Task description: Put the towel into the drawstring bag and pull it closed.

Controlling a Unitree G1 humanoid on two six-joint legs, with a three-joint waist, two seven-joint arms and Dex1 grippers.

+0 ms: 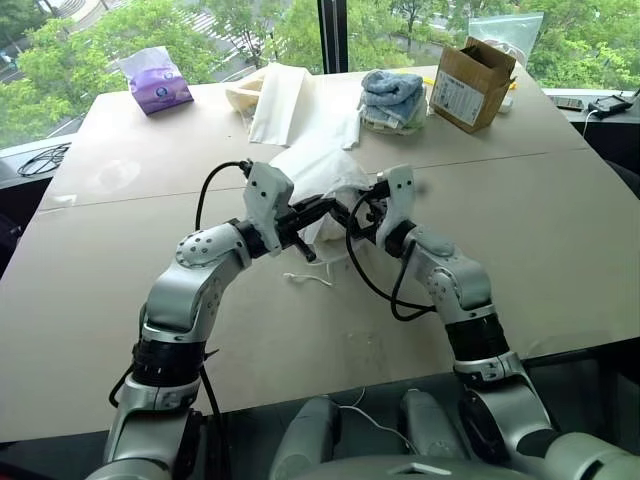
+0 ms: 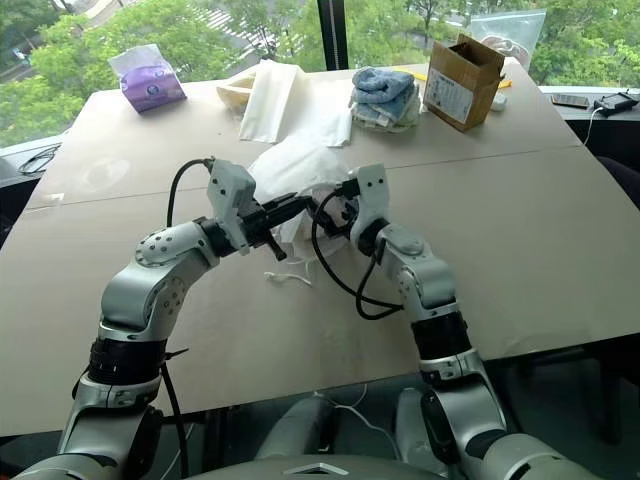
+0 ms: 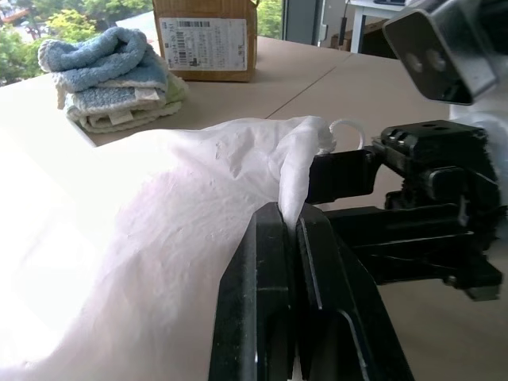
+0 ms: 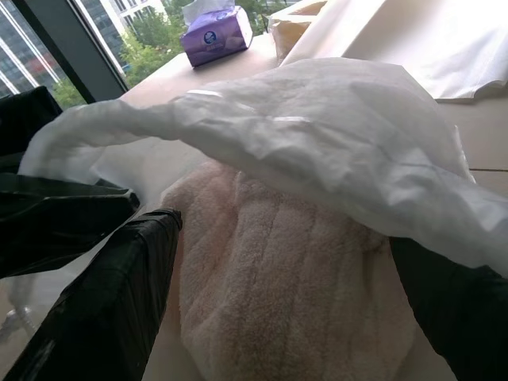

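Right hand (image 4: 286,317) released, straddling your fluffy beige-pink towel (image 4: 294,294) dead ahead; left hand (image 3: 295,230) grasping the thin white drawstring bag (image 3: 159,238) rim (mouth open).

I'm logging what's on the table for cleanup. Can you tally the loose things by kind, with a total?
Drawstring bag: 1
Beige-pink towel, partly under the bag's fabric: 1
Stack of blue and white towels: 1
Folded cream-white cloth sheets: 1 pile
Purple tissue pack: 1
Cardboard box: 1
Total: 6
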